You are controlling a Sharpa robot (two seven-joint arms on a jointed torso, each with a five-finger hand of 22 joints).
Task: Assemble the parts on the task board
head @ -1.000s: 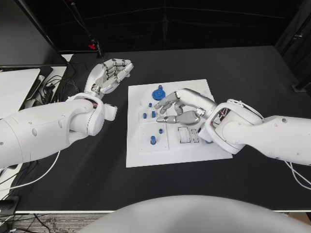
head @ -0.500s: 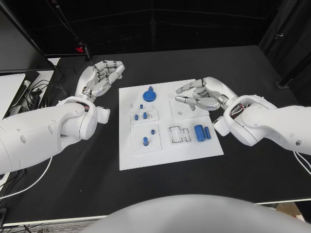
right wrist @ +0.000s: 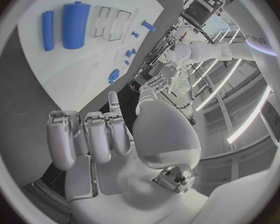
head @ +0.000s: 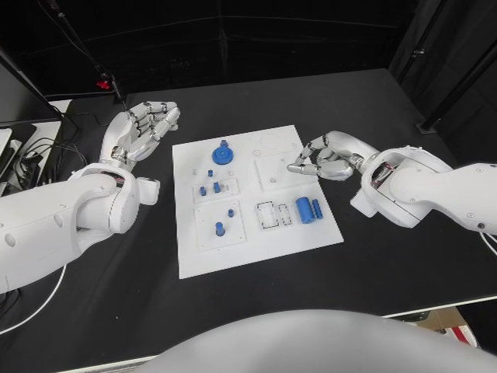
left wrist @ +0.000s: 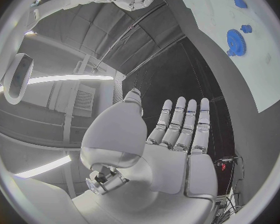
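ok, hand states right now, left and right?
Left hand: open, fingers extended, holding nothing.
Right hand: closed, fingers curled in, nothing in them.

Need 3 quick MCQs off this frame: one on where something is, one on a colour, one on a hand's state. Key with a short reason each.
1. Where is the blue gear on the task board?
A. near the far edge
B. at the near edge
C. off the board, on the table

2. What colour are the two cylinders beside the empty rectangular slots?
A. grey
B. blue
C. white

3. How is the left hand?
A. holding a gear
B. pressing on the board
C. flat, fingers straight, holding nothing

Key: 1 A, the gear sits by the far edge in the head view. 2 B, both are blue. 3 C, the left wrist view shows a bare palm beside the board.
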